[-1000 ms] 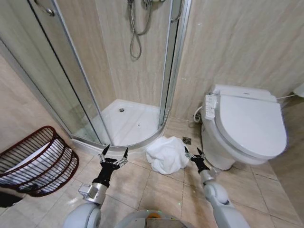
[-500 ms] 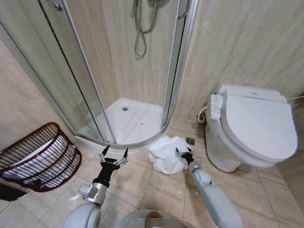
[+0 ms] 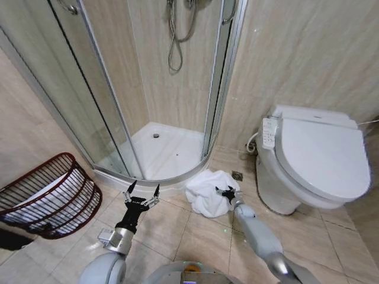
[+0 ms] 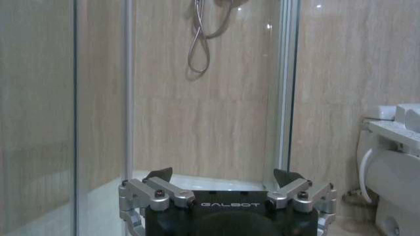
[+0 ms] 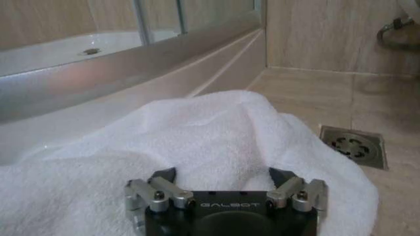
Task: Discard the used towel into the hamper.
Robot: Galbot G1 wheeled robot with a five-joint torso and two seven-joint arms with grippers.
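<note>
The used towel is a crumpled white heap on the tiled floor, between the shower tray and the toilet. My right gripper is down at the towel's right side, open, with its fingertips spread against the white cloth. In the right wrist view a fold of the towel bulges between the two fingers of the gripper. The hamper, a dark reddish-brown lattice basket with a white lining, stands at the far left by the wall. My left gripper hovers open above the floor, left of the towel, holding nothing.
A curved glass shower enclosure with a white tray lies straight ahead. The white toilet stands to the right. A floor drain sits just beyond the towel. Bare tiles lie between the hamper and the towel.
My right arm has reached forward and left, bringing its open gripper onto the towel. The head camera shifted slightly early on. The left arm has stayed still.
</note>
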